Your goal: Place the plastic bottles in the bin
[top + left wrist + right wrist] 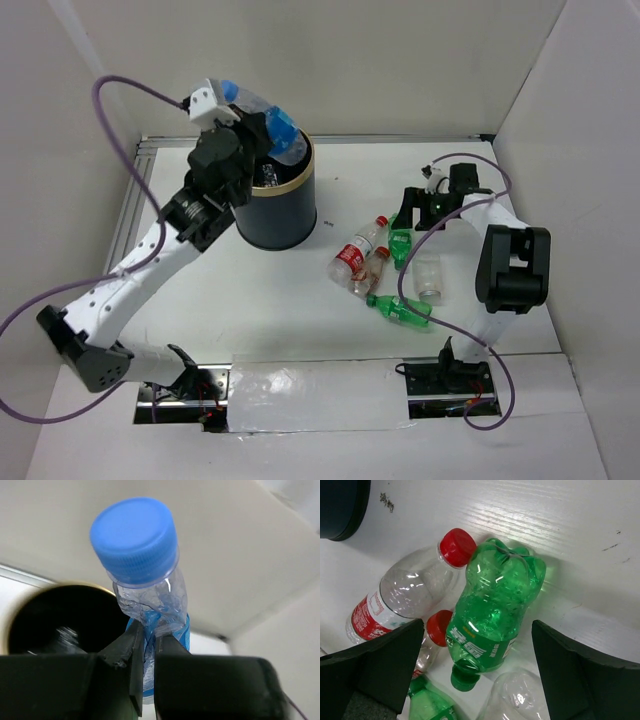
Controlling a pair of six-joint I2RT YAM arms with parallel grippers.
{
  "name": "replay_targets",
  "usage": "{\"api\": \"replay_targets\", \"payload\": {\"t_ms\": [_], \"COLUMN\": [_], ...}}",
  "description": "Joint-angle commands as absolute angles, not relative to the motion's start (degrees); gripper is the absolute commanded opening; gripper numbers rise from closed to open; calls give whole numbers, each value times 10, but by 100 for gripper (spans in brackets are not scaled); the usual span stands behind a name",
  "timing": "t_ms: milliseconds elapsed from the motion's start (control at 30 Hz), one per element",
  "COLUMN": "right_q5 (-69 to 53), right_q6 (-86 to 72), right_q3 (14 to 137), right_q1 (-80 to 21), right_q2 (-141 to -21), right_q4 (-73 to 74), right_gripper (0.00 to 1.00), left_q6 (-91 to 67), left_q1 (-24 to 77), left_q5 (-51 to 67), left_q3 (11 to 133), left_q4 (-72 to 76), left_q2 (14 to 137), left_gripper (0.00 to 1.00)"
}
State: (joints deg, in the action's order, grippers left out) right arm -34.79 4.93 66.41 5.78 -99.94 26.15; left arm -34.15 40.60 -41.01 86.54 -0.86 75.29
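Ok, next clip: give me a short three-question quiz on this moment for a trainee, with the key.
1. True or false: the left gripper is shut on a crushed clear plastic bottle with a blue cap.
2. The right gripper is: A. open over a green plastic bottle lying on its side; B. shut on it; C. shut on nothing.
3. How many green bottles lie on the white table?

Key: 1 true. 2 A. 3 two; the second green bottle lies nearer the arm bases.
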Motion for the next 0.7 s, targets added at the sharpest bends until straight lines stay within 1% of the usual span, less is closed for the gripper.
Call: {"api": "replay_targets", "payload": {"t_ms": [0, 133, 167, 233, 300, 367, 400, 433, 467, 500, 533, 567, 633, 667], "right_q5": [-342, -336, -336, -342, -342, -332, -332, -332, -332, -332, -342, -347, -358, -379], "right_q6": [38, 38, 33, 33, 33, 39, 39, 39, 45, 45, 58, 66, 83, 108], "right_q3": [687, 687, 687, 693, 699, 704, 704, 704, 704, 704, 711, 711, 746, 780], "right_q1": [62, 62, 62, 62, 55, 48, 48, 48, 48, 48, 48, 48, 54, 54], "right_q2": [-1017, -1036, -1041, -1057, -1073, -1084, -1092, -1092, -1099, -1106, -1106, -1106, -1106, -1099], "right_q4": [251, 241, 241, 248, 260, 266, 266, 266, 266, 274, 287, 287, 320, 333], "right_gripper": [95, 96, 96, 96, 91, 88, 79, 73, 66, 60, 45, 37, 24, 15], "left_q6": [-246, -257, -257, -260, -252, -227, -214, -180, -159, -139, -115, -108, -92, -92], "left_q1": [347, 299, 294, 287, 287, 295, 302, 312, 341, 356, 389, 389, 432, 447], "left_q5": [-493, -520, -520, -520, -502, -490, -474, -468, -459, -423, -404, -379, -281, -256], "left_q3": [887, 882, 875, 875, 888, 888, 882, 875, 866, 847, 825, 824, 776, 755], "left_q4": [-1, -33, -33, -42, -47, -47, -27, -14, -2, 8, 8, 8, 0, 0], "left_q2": [818, 846, 854, 868, 868, 862, 854, 844, 832, 808, 784, 784, 754, 748], "left_gripper": [8, 15, 32, 61, 91, 98, 99, 99, 99, 99, 99, 98, 94, 94]}}
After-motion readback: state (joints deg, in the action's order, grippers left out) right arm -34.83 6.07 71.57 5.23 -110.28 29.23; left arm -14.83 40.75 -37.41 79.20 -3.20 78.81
